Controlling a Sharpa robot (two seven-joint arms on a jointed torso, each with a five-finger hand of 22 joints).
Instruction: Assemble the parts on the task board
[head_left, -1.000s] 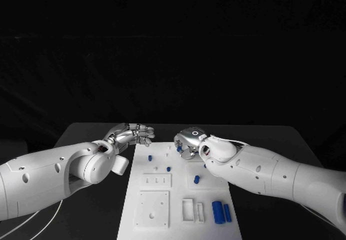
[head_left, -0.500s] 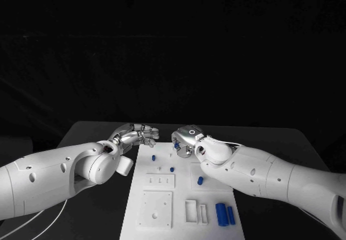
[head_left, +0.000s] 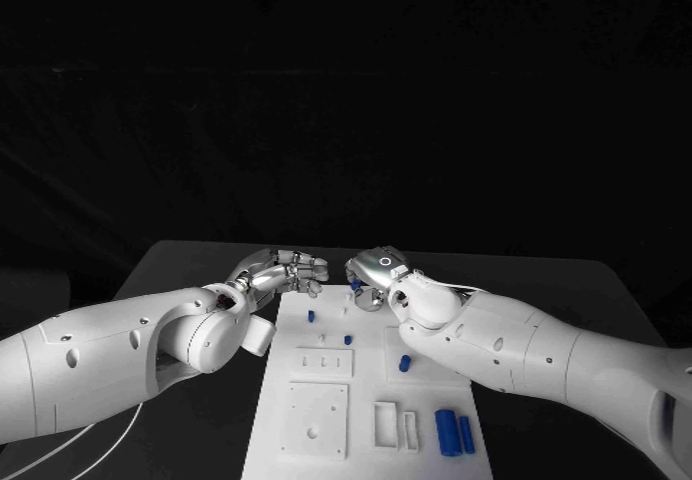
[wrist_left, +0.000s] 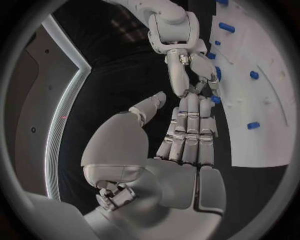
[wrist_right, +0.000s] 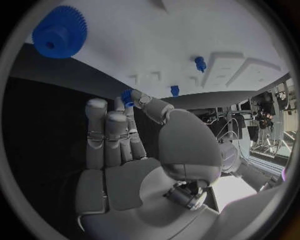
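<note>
Hands meet over the far end of the white task board (head_left: 320, 400) on the black table (head_left: 173, 265). Right hand (head_left: 378, 278) pinches a small blue part (wrist_right: 127, 95) between thumb and fingertips; left hand (head_left: 283, 272) hovers beside it, fingers extended and holding nothing. Two blue cylinders (head_left: 454, 432) lie at the board's near right corner, and a blue gear (wrist_right: 59, 31) rests on the board.
</note>
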